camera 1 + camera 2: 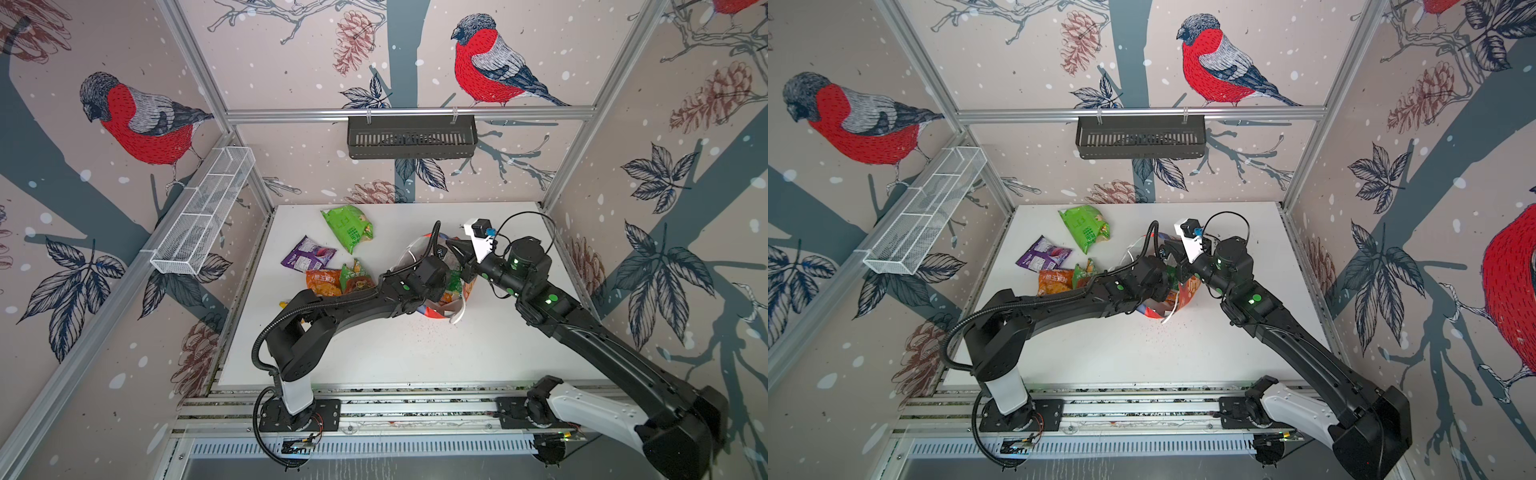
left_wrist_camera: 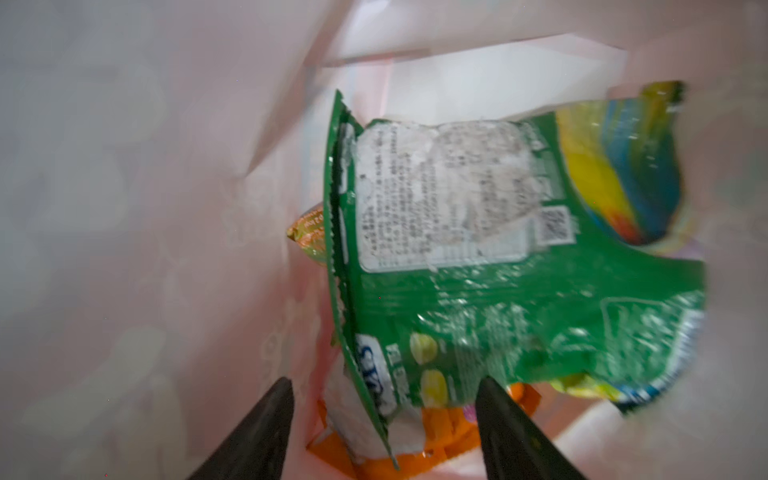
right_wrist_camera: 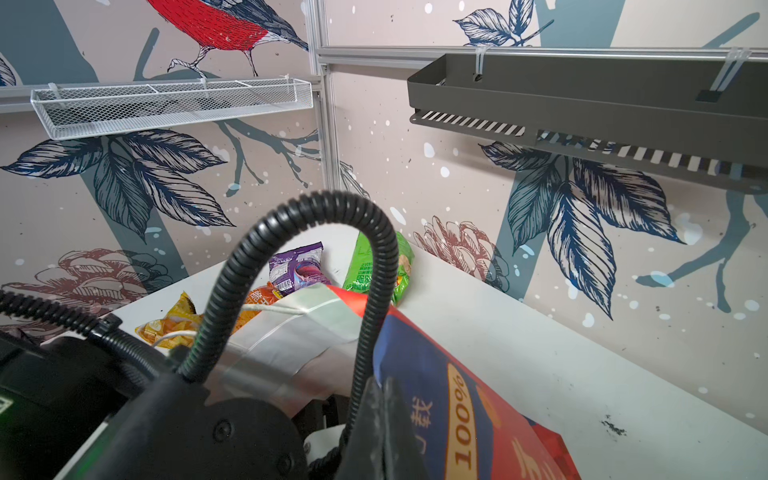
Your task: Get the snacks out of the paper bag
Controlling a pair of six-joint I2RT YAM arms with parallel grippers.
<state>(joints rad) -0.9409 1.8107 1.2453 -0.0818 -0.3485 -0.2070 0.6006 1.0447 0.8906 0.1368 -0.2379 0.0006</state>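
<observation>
The red paper bag (image 1: 441, 311) (image 1: 1190, 291) (image 3: 457, 374) lies tilted on the table's right half. My right gripper (image 3: 380, 384) (image 1: 453, 246) is shut on its upper wall. My left gripper (image 2: 385, 382) is inside the bag, hidden by its own wrist in both top views; its jaws stand open. A dark green packet (image 2: 478, 257) lies before them, its sealed edge between the fingertips, over an orange packet (image 2: 436, 432). Outside the bag lie a bright green snack (image 1: 349, 226), a purple one (image 1: 308, 254), an orange one (image 1: 324, 281), a green-red one (image 1: 355, 278) and a yellow one (image 3: 174, 322).
A white wire basket (image 1: 208, 216) hangs on the left wall and a black slotted rack (image 1: 411, 137) on the back wall. The white table (image 1: 415, 353) has bare room in front. The left arm's black cable hose (image 3: 316, 208) arches across the right wrist view.
</observation>
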